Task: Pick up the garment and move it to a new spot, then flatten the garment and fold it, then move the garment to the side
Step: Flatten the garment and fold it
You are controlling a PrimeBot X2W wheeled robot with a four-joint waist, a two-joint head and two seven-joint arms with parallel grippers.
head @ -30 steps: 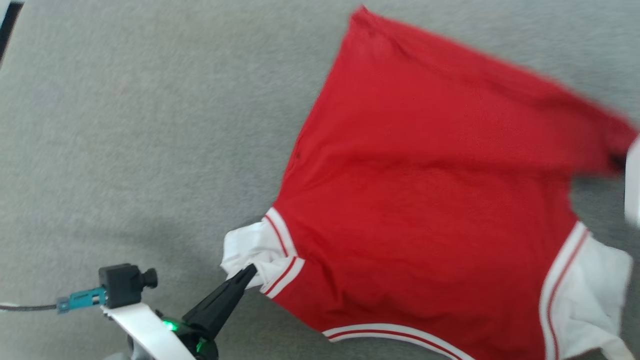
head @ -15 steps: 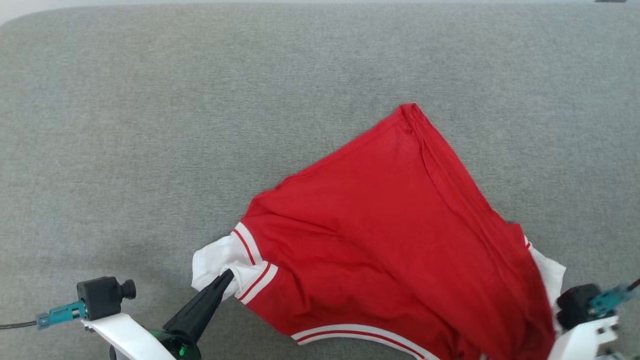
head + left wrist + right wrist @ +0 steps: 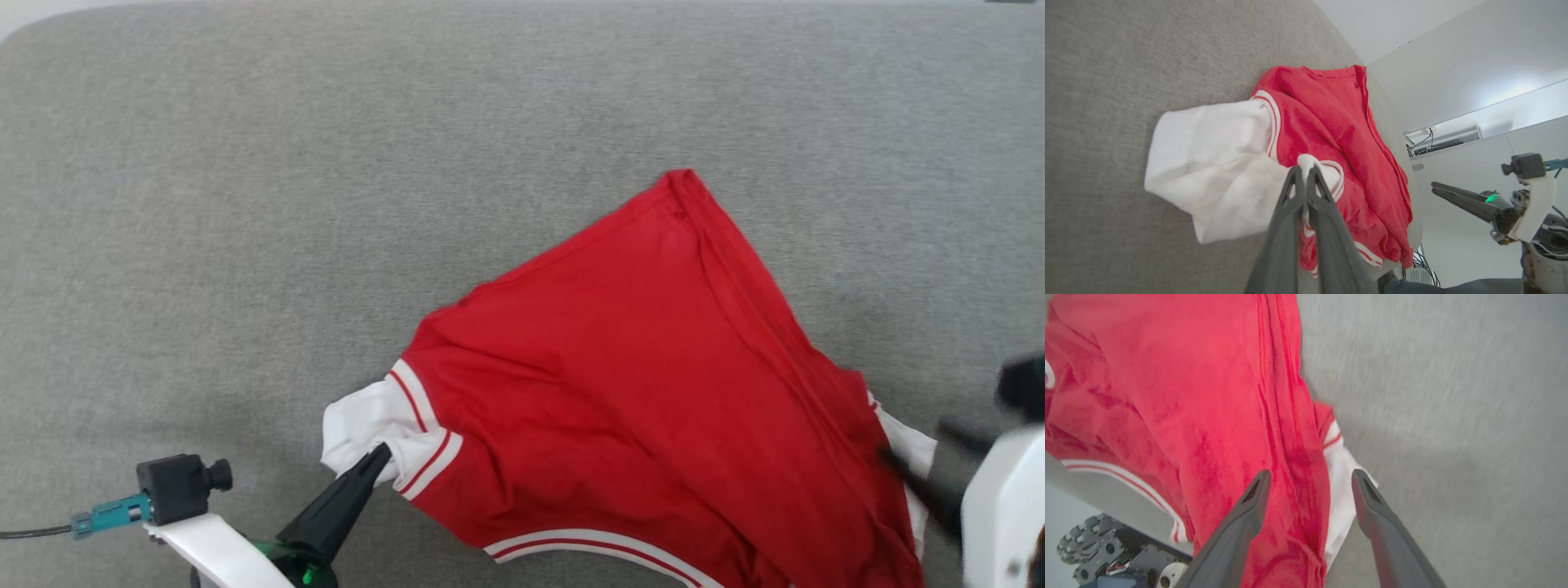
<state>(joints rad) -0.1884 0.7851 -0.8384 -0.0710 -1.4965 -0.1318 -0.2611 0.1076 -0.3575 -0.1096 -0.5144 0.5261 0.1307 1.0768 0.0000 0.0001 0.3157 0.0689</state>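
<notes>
The garment [image 3: 637,392] is a red jersey lying bunched on the grey surface, plain red side up, its lettering hidden. Its white sleeve [image 3: 367,420] sticks out to the left. My left gripper [image 3: 381,452] is shut on that sleeve's white cloth, seen close in the left wrist view [image 3: 1305,169]. My right gripper [image 3: 914,441] is blurred at the garment's right edge. In the right wrist view it stands open [image 3: 1308,477] just above the red cloth [image 3: 1188,396] and the other white sleeve [image 3: 1341,486], gripping nothing.
The grey padded surface [image 3: 326,204] stretches wide to the left and back of the garment. The collar end of the garment hangs over the near edge, above the robot's wheeled base [image 3: 1086,547]. White walls [image 3: 1453,61] stand beyond.
The head camera has shifted. The garment went from spread out to bunched on the surface. The right arm has swung out to the right and is blurred; the left gripper keeps its sleeve.
</notes>
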